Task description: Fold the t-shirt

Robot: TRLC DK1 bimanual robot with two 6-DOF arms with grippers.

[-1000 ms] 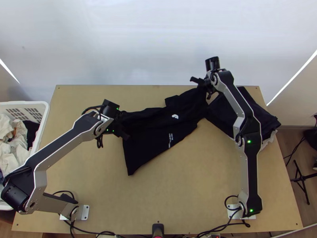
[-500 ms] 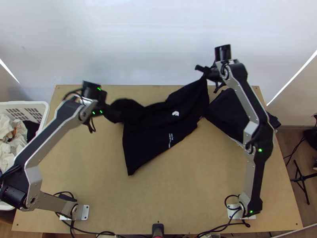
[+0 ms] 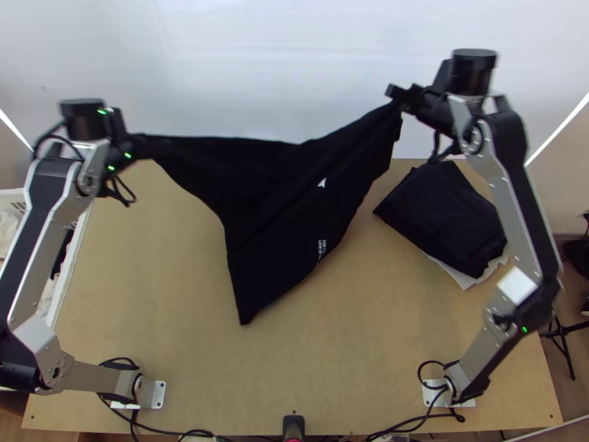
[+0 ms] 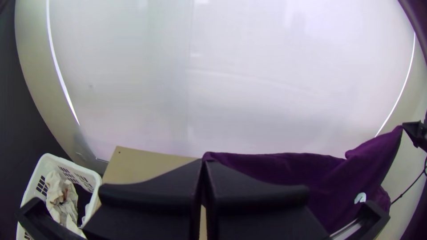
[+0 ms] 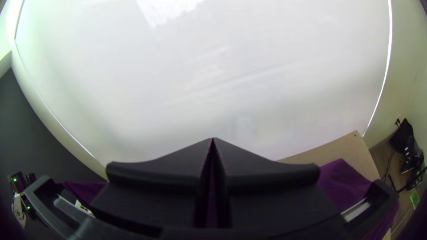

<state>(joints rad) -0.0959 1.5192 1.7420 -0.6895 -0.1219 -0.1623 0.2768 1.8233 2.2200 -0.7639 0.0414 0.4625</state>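
Two ends up, hung over the table (image 3: 324, 376).
Pinched the shirt (image 3: 280, 191) in the left gripper (image 3: 163, 147) near the table's far left corner, in the right gripper (image 3: 400, 101) along its far side; drooped between them toward the table's middle.
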